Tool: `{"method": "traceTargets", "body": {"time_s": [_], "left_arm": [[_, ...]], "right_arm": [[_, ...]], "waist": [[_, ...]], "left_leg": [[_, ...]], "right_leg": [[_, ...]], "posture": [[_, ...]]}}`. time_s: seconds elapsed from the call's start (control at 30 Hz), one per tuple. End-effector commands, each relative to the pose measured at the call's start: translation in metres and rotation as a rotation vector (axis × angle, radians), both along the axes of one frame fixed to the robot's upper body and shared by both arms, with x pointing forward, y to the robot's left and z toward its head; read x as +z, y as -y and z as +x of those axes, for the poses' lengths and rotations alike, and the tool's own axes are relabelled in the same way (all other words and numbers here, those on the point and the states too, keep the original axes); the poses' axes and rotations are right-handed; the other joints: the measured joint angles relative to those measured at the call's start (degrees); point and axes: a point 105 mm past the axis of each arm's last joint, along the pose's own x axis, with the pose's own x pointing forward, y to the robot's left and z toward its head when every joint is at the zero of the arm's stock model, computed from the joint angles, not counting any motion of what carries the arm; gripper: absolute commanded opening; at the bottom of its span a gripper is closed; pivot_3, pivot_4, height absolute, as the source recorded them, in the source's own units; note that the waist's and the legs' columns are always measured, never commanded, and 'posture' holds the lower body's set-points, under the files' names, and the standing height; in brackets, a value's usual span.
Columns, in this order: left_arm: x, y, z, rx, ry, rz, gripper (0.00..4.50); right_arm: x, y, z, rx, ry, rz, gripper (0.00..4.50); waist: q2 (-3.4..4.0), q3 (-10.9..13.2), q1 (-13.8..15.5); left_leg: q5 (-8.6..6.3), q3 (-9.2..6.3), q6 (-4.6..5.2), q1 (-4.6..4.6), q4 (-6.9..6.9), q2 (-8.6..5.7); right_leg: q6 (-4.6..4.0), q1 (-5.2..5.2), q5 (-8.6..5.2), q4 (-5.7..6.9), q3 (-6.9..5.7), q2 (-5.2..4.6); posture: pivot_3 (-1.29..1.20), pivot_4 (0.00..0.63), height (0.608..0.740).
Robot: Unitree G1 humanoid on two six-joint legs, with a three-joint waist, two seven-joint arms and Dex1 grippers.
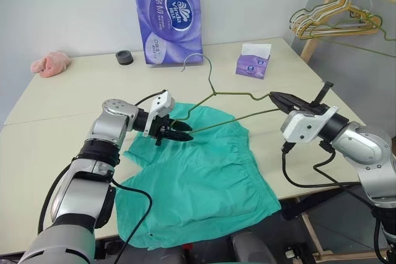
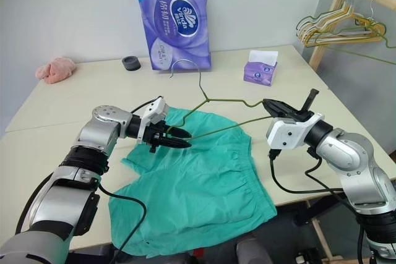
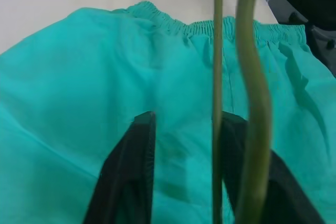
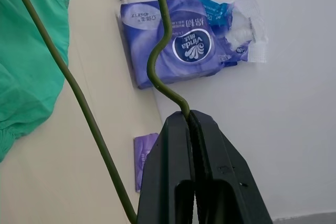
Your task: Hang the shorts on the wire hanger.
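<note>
Two grippers working: right gripper [image 1: 276,96] clamping the wire hanger [image 1: 238,114] aloft, left gripper [image 1: 184,134], jaws narrowed, at the hanger's other end, above the shorts [image 1: 204,183].

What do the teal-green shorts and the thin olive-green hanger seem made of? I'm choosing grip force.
The teal-green shorts: thin woven fabric, matte, judging by soft creases and a gathered elastic waistband. The thin olive-green hanger: bent wire with a smooth, probably painted or coated finish; its kinks hold their shape.
</note>
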Motion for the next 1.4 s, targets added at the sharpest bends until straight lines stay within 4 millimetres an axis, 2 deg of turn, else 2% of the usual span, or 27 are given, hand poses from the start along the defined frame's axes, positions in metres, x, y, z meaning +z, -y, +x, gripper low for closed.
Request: {"method": "traceTargets", "body": {"time_s": [0.03, 0.07, 0.1, 0.23, 0.33, 0.47, 0.6, 0.67, 0.73, 0.83, 0.93, 1.0, 1.1, 1.4], "left_arm": [[0.007, 0.005, -0.004, -0.028, 0.017, -0.015, 0.45], [0.006, 0.005, -0.005, -0.028, 0.014, -0.015, 0.15], [0.005, 0.005, -0.006, -0.027, 0.011, -0.014, 0.05], [0.004, 0.003, -0.007, -0.017, 0.008, -0.009, 0.05], [0.004, 0.002, -0.007, -0.008, 0.009, -0.004, 0.00], [0.003, -0.001, -0.004, 0.017, 0.022, 0.004, 0.00], [0.003, -0.006, 0.001, 0.054, 0.052, 0.017, 0.00], [0.004, -0.010, 0.004, 0.070, 0.081, 0.027, 0.00], [0.010, -0.017, 0.012, 0.090, 0.165, 0.067, 0.00], [0.014, -0.025, 0.018, 0.082, 0.244, 0.125, 0.00], [0.015, -0.029, 0.021, 0.037, 0.311, 0.200, 0.00], [0.018, -0.025, 0.021, -0.014, 0.348, 0.226, 0.00], [0.017, -0.016, 0.014, -0.111, 0.362, 0.251, 0.00], [0.012, -0.008, 0.011, -0.177, 0.392, 0.283, 0.00]], "right_arm": [[0.012, -0.002, -0.005, 0.011, 0.055, 0.007, 0.00], [0.012, -0.002, -0.005, 0.010, 0.054, 0.007, 0.00], [0.011, -0.002, -0.005, 0.016, 0.045, 0.008, 0.00], [0.009, -0.004, -0.009, 0.035, 0.021, 0.022, 0.00], [0.010, -0.004, -0.011, 0.037, 0.023, 0.047, 0.63], [0.011, -0.003, -0.016, 0.047, 0.019, 0.064, 1.99], [0.007, 0.007, -0.028, 0.043, -0.007, 0.091, 3.34], [0.002, 0.015, -0.030, 0.022, -0.062, 0.119, 3.99], [-0.009, 0.031, -0.034, -0.030, -0.235, 0.182, 4.46], [-0.018, 0.044, -0.038, -0.091, -0.425, 0.232, 4.46], [-0.022, 0.042, -0.042, -0.100, -0.572, 0.264, 4.46], [-0.024, 0.030, -0.044, -0.058, -0.601, 0.195, 4.46], [-0.021, 0.013, -0.043, -0.002, -0.708, 0.240, 4.46], [-0.034, -0.008, -0.025, -0.020, -0.855, 0.202, 4.46]], "waist": [[0.00, 0.00, -0.01], [0.00, 0.00, 0.00], [0.00, 0.00, 0.00], [0.00, 0.00, 0.01], [0.00, 0.00, 0.01], [0.00, 0.00, 0.02], [-0.01, 0.00, 0.28], [-0.01, 0.00, 0.30], [-0.01, 0.00, 0.31], [-0.01, 0.00, 0.38], [0.00, -0.01, 0.34], [0.00, -0.01, 0.30], [0.00, -0.01, 0.05], [0.00, -0.01, -0.26]], "left_leg": [[0.00, 0.00, 0.00, 0.00, 0.00, 0.00], [0.00, 0.00, 0.00, 0.00, 0.00, 0.00], [0.00, 0.00, 0.00, 0.00, 0.00, 0.00], [0.00, -0.01, 0.00, 0.00, 0.00, 0.00], [0.00, -0.01, 0.00, 0.00, 0.01, 0.00], [0.00, -0.01, 0.00, 0.00, 0.01, 0.01], [0.00, -0.04, 0.00, -0.01, 0.01, 0.00], [0.00, -0.02, 0.00, -0.01, 0.02, 0.00], [0.00, -0.02, 0.00, 0.01, 0.04, 0.00], [0.00, -0.03, 0.00, 0.00, 0.06, 0.00], [0.00, -0.02, 0.00, 0.01, 0.05, 0.00], [0.00, -0.02, 0.00, 0.01, 0.04, 0.01], [0.00, 0.02, 0.00, 0.00, 0.02, 0.02], [0.00, -0.03, 0.00, -0.07, 0.03, 0.01]], "right_leg": [[0.00, 0.00, 0.00, 0.00, 0.00, 0.00], [0.00, 0.00, 0.00, 0.00, 0.00, 0.00], [0.00, 0.00, 0.00, 0.00, 0.00, 0.00], [0.00, 0.00, 0.00, 0.01, 0.00, 0.00], [0.00, 0.00, 0.00, 0.01, -0.01, 0.00], [0.00, 0.00, 0.00, 0.02, -0.01, 0.00], [0.00, 0.01, 0.00, 0.01, -0.03, 0.00], [0.00, 0.02, 0.00, 0.02, -0.02, -0.01], [0.00, 0.03, 0.00, 0.04, -0.01, -0.01], [0.00, 0.04, 0.00, 0.04, -0.03, 0.00], [0.00, 0.04, 0.00, 0.04, -0.02, -0.01], [-0.01, 0.04, 0.00, 0.03, -0.03, 0.00], [0.00, 0.02, 0.00, 0.02, -0.01, 0.00], [-0.01, -0.03, -0.01, 0.00, -0.05, -0.06]], "posture": [[-0.26, 0.087, 0.740], [-0.26, 0.087, 0.740], [-0.26, 0.087, 0.740], [-0.26, 0.088, 0.740], [-0.26, 0.088, 0.740], [-0.26, 0.088, 0.740], [-0.25, 0.086, 0.740], [-0.25, 0.086, 0.740], [-0.26, 0.086, 0.740], [-0.26, 0.084, 0.740], [-0.27, 0.079, 0.740], [-0.28, 0.078, 0.740], [-0.28, 0.076, 0.740], [-0.28, 0.071, 0.740]]}}
